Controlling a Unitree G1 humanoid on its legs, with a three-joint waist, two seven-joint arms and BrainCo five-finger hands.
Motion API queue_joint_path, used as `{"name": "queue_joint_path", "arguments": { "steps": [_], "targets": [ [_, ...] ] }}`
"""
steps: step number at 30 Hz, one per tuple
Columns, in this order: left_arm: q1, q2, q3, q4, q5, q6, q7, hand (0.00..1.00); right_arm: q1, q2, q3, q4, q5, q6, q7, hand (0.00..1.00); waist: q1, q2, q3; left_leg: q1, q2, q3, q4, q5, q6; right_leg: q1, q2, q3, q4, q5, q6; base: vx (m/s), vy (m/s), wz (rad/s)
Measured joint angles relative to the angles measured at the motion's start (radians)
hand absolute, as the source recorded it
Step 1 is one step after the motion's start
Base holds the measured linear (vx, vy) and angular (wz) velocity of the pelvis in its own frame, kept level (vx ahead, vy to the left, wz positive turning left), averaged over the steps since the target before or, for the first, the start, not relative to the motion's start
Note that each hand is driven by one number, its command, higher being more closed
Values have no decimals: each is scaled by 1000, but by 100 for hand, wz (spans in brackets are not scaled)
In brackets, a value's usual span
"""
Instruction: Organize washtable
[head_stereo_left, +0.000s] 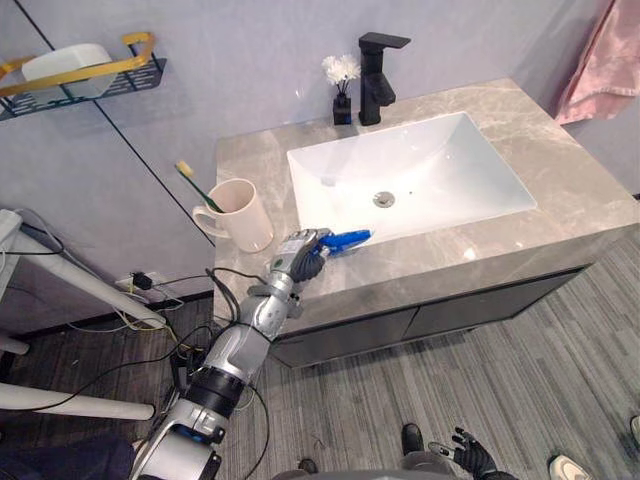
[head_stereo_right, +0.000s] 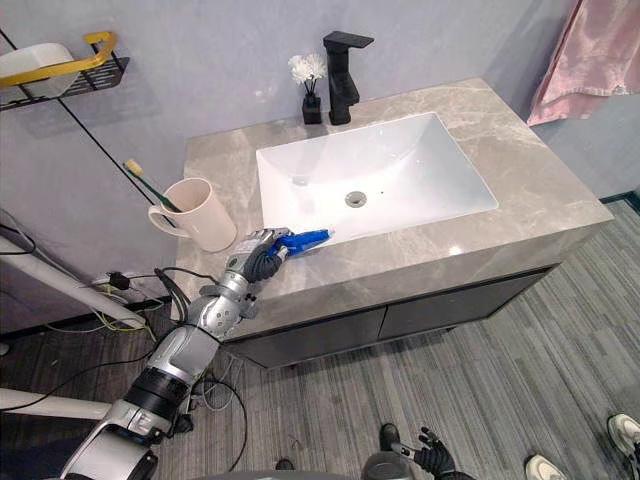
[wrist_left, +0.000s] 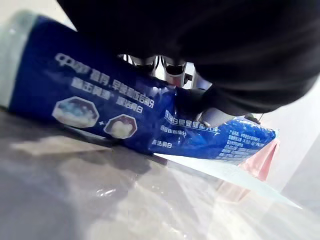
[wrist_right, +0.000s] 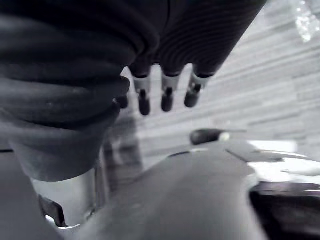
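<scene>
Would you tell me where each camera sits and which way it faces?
Left eye view: on the head, looking down at the washtable; the left hand shows.
Right eye view: beside it, same aim; both share the mug, sink and toothpaste.
Left wrist view: on that wrist, close on the toothpaste that hand grips.
Right wrist view: on that wrist, facing the floor past the right hand.

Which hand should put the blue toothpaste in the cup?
Probably left. The left hand is curled round the toothpaste tube at the counter, near the cup. The right hand hangs low over the floor, open.
</scene>
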Motion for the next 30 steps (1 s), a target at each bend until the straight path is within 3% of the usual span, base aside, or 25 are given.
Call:
{"name": "queue_joint_path", "arguments": {
  "steps": [6,11,19,24,27,30],
  "targets": [
    [139,-4,51,-114,-10,-5,16,100,56,32,-45,-161,32,-7,-19,0,15,-5,-3,7,-1,6,4,0,0,2,0,8,0,5,-6,-1,1,-6],
    [235,-60,136,-285,-43,-6,46,100,129,74,-155,-518,73,-25,-38,0,58,-13,-7,14,-3,44,13,-4,6,-14,1,55,0,24,-4,-62,7,-21],
    [262,-107,147,-461,-90,-56,66,100,85,88,-221,-1024,99,-92,-57,0,60,-38,-27,14,-3,66,39,-10,11,-22,3,86,-2,47,-7,-92,-7,-14],
    [259,-124,102,-464,-122,-75,81,100,56,156,-150,-1258,384,-173,-50,0,71,-42,-56,8,-3,57,46,-9,11,-21,2,80,-1,49,-8,-32,-5,2],
    [240,-131,59,-458,-139,-75,90,100,24,164,23,-1308,588,-222,-21,0,86,-46,-64,-5,-4,39,57,-9,12,-19,-1,63,0,52,-8,-13,1,16],
    [221,-153,27,-427,-139,-74,125,100,-5,162,222,-1303,716,-224,-10,0,113,-47,-81,-17,-7,21,62,-8,12,-17,-4,47,0,52,-7,-15,6,20]
  ]
}}
